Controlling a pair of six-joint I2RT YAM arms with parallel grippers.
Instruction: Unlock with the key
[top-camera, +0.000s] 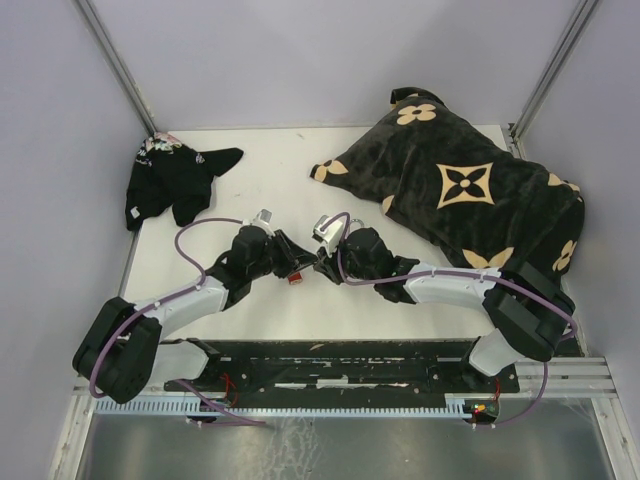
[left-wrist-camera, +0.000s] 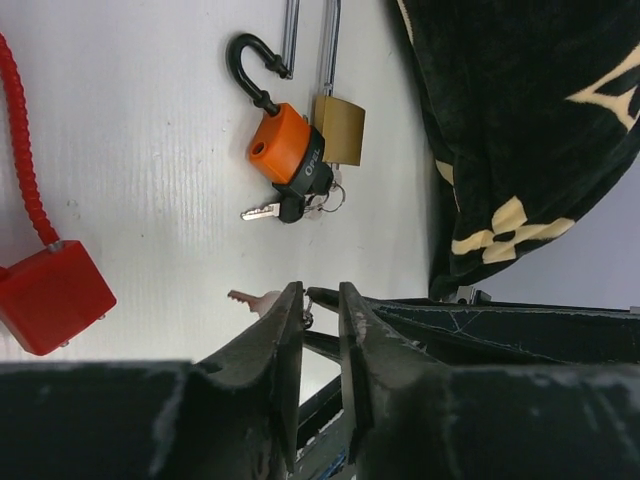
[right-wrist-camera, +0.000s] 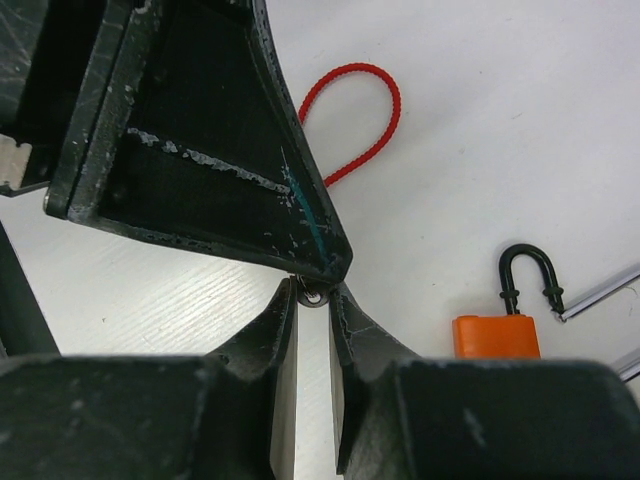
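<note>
A small copper-toned key (left-wrist-camera: 245, 297) hangs above the white table, its blade poking out left of my left gripper (left-wrist-camera: 318, 292), whose jaws stand a narrow gap apart with the key's ring (right-wrist-camera: 315, 297) between the tips. My right gripper (right-wrist-camera: 314, 295) meets it tip to tip and pinches that ring. Both grippers meet at mid-table, left (top-camera: 297, 262) and right (top-camera: 322, 263). A red padlock (left-wrist-camera: 50, 295) with a red cable shackle (right-wrist-camera: 360, 110) lies just beside them, and shows in the top view (top-camera: 296, 277).
An orange padlock (left-wrist-camera: 283, 148) with an open black shackle, a brass padlock (left-wrist-camera: 340, 128) and a bunch of keys (left-wrist-camera: 270, 210) lie beyond. A dark patterned blanket (top-camera: 470, 190) covers the far right. A black cloth (top-camera: 170, 180) lies at the far left.
</note>
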